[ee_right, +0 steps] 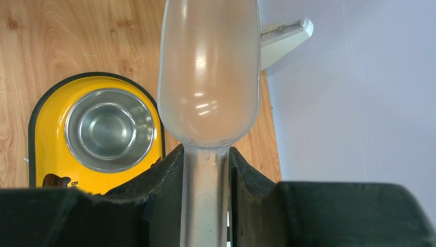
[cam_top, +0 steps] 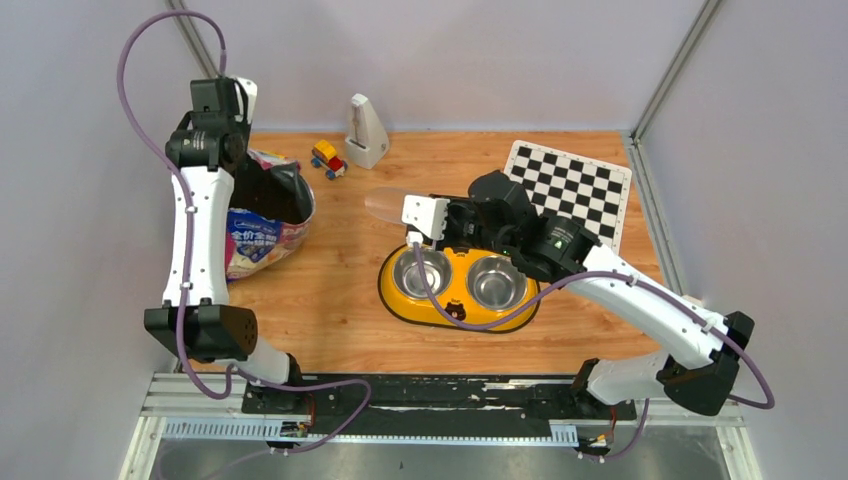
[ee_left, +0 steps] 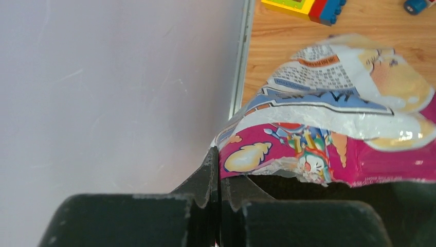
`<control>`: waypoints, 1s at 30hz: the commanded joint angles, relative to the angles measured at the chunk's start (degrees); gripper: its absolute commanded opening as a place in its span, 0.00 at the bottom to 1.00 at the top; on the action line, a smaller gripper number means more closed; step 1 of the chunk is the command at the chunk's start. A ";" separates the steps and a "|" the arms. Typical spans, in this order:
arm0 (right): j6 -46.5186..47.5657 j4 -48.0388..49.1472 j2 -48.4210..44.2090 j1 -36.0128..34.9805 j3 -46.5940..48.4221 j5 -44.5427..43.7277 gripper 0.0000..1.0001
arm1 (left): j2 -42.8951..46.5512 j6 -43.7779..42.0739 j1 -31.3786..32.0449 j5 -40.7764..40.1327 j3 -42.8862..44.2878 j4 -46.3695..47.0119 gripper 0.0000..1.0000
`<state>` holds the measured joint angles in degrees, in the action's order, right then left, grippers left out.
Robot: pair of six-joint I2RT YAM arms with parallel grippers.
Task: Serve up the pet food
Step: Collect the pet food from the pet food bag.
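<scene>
The pink-purple-blue cat food bag (cam_top: 262, 228) lies open at the left of the table. My left gripper (cam_top: 250, 168) is shut on the bag's torn rim (ee_left: 267, 157), the jaws pinching the foil at the wall side. The bag's inside is dark and no kibble can be made out. My right gripper (cam_top: 428, 218) is shut on the handle of the clear plastic scoop (ee_right: 208, 77), which is empty and held above the table just behind the yellow double-bowl feeder (cam_top: 400, 290). Both steel bowls (ee_right: 109, 128) are empty.
A toy car (cam_top: 327, 158) and a white metronome-shaped object (cam_top: 365, 132) stand at the back. A checkerboard (cam_top: 570, 190) lies at the back right. Grey walls close in on the left, back and right. Toy bricks (ee_left: 308, 6) lie near the bag.
</scene>
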<state>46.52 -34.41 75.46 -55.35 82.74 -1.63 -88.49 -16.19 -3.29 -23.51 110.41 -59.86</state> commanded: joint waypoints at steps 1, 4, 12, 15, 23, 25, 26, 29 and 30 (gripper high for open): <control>-1.22 3.65 -3.65 -0.04 -0.75 0.53 0.00 | 10.62 3.63 0.76 2.26 -7.75 17.59 0.00; -0.86 3.49 -4.05 -0.07 -2.05 0.68 0.00 | 17.27 6.52 1.62 8.92 -16.20 16.73 0.00; -1.39 2.64 1.79 -0.89 -0.67 3.15 0.00 | 26.08 7.01 10.57 23.63 -33.57 19.77 0.00; 0.25 3.12 3.88 -2.78 0.03 -2.05 0.00 | 25.05 7.85 11.34 29.61 -38.67 20.40 0.00; 4.83 1.63 5.57 -8.35 -5.28 -6.37 0.00 | 22.09 7.39 16.37 45.36 -47.49 23.66 0.00; 4.56 1.55 6.06 -8.50 -6.33 -6.42 0.00 | 21.19 5.57 18.86 46.60 -47.58 22.32 0.00; 4.54 1.51 5.91 -8.58 -6.89 -6.34 0.00 | 21.00 4.65 20.23 46.92 -47.81 21.53 0.00; 4.58 -0.18 4.79 -8.80 -8.84 -4.64 0.00 | 20.65 2.46 22.82 46.93 -48.58 20.24 0.00; 4.59 -0.97 4.26 -8.79 -9.40 -4.08 0.00 | 20.64 1.92 23.51 46.39 -48.96 20.07 0.00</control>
<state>50.50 -34.72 81.45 -64.05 74.70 -5.61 -68.20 -11.14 16.93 16.64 61.95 -41.12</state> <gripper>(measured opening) 0.309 0.007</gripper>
